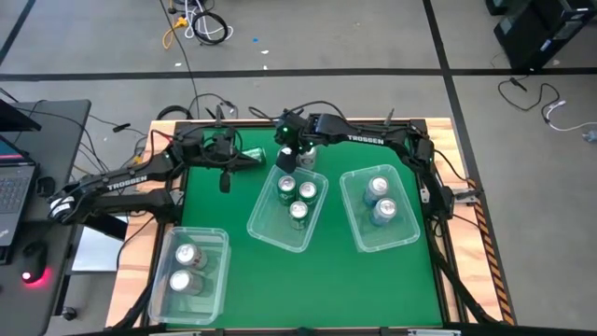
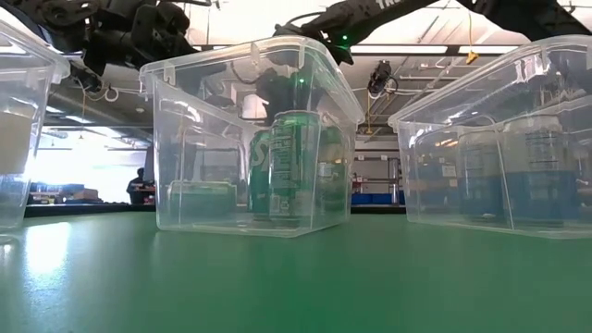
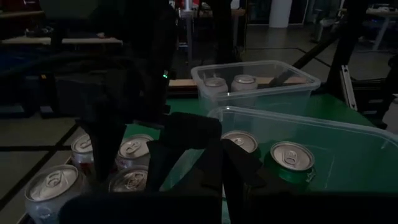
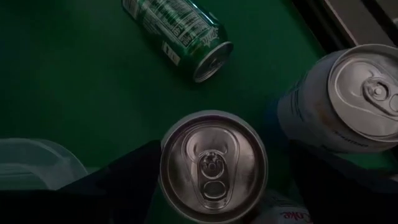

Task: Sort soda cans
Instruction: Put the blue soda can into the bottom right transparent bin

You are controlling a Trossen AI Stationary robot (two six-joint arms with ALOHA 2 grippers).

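My right gripper hangs fingers-down over a cluster of loose cans near the table's far edge. In its wrist view it is open, one finger on each side of an upright can's silver top; a gap shows between the can and one finger. A silver-white can stands beside it, and a green can lies on its side on the mat. My left gripper waits just left of the cluster, which shows as several can tops in its own view.
Three clear bins stand on the green mat: the left one with two silver-white cans, the middle one with three green cans, the right one with two blue cans. Bare mat lies toward the near edge.
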